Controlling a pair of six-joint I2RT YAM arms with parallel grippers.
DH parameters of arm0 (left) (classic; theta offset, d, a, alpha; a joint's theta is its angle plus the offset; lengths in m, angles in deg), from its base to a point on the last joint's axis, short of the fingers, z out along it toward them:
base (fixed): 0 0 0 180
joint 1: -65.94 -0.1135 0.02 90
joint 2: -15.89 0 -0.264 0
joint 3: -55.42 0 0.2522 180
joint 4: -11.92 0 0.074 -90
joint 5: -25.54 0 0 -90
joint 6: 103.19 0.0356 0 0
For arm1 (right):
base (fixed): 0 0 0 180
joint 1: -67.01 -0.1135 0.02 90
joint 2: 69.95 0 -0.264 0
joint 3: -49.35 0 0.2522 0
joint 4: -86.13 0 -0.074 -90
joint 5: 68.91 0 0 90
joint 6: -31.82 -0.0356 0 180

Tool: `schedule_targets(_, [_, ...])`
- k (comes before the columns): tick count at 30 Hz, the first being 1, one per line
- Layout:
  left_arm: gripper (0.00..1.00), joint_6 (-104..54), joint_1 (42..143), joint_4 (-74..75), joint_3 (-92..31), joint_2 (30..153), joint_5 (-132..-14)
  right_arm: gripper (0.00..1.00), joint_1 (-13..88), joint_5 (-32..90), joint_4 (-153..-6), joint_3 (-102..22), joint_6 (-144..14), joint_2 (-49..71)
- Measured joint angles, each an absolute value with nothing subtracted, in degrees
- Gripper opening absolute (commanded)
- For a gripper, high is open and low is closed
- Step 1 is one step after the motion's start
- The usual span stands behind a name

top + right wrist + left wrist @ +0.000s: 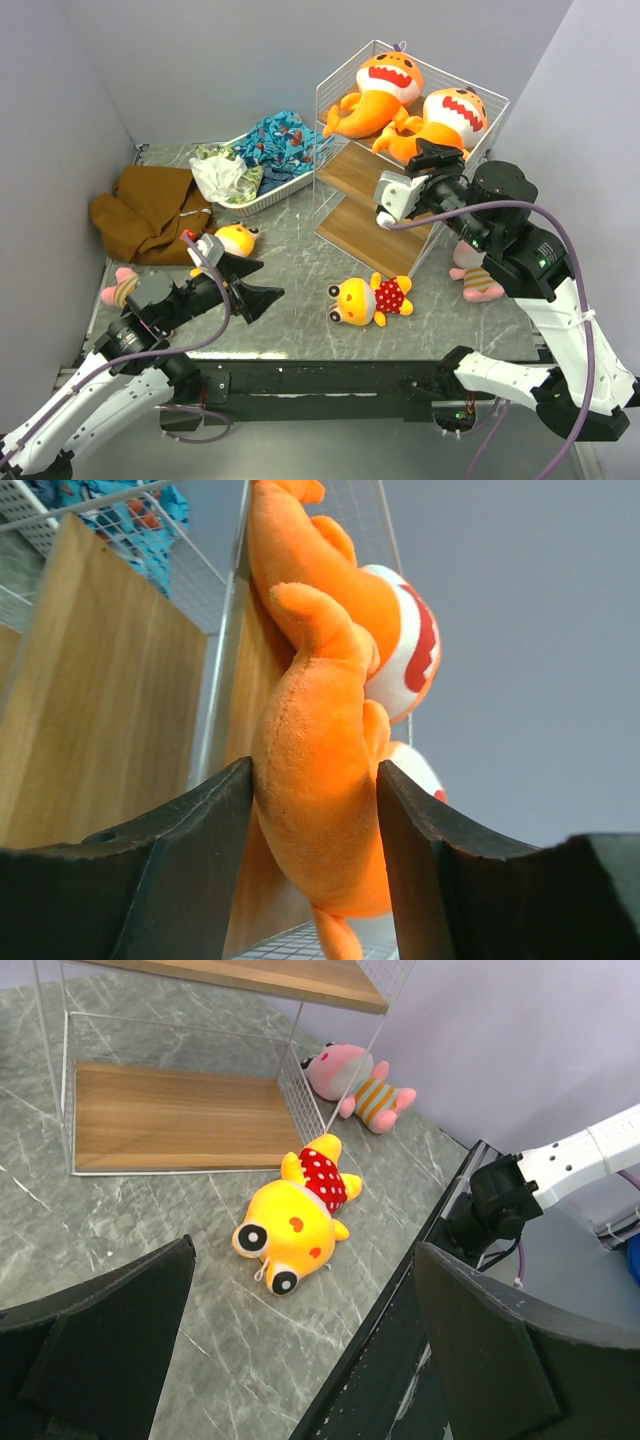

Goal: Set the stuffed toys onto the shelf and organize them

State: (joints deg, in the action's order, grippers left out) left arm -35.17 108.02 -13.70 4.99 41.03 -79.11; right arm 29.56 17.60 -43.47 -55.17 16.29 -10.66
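So both orange sharks are up on the top tier of the shelf (355,172), which sits toward the far right corner of the surface (300,255). The back shark (385,85) is lying flat. The front shark (452,118) is right at the near rim of that tier, and that's where the right pincer (315,768) is. It has one finger on each side of the shark's orange body and both pads touch the plush. Honestly I can't tell if it's squeezing or just sitting loose around it. My guess is it's up there to settle the shark so it doesn't slide off the edge.

The left pincer (262,283) is wide open and empty, held high over the near left part of the surface and aimed at the spotted doll (370,298), which lies face up just in front of the bottom plank. Looks like that's the next pick.

The second doll (235,240) is beside the left arm. One pink plush (478,278) sits by the right edge next to the shelf, and the other pink plush (120,288) is at the left edge. So four toys are left to shelve, and the lower two planks are bare
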Motion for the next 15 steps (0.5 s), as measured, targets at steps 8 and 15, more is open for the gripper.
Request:
schedule_targets(8, [0.96,-35.17,108.02,-13.70,4.99,41.97,-79.61,0.68,29.56,18.43,-43.99,-55.15,6.85,-12.02])
schedule_targets(15, [0.96,-35.19,108.02,-13.70,4.97,41.97,-79.61,0.74,29.56,19.72,-46.11,-54.60,-1.23,-13.41])
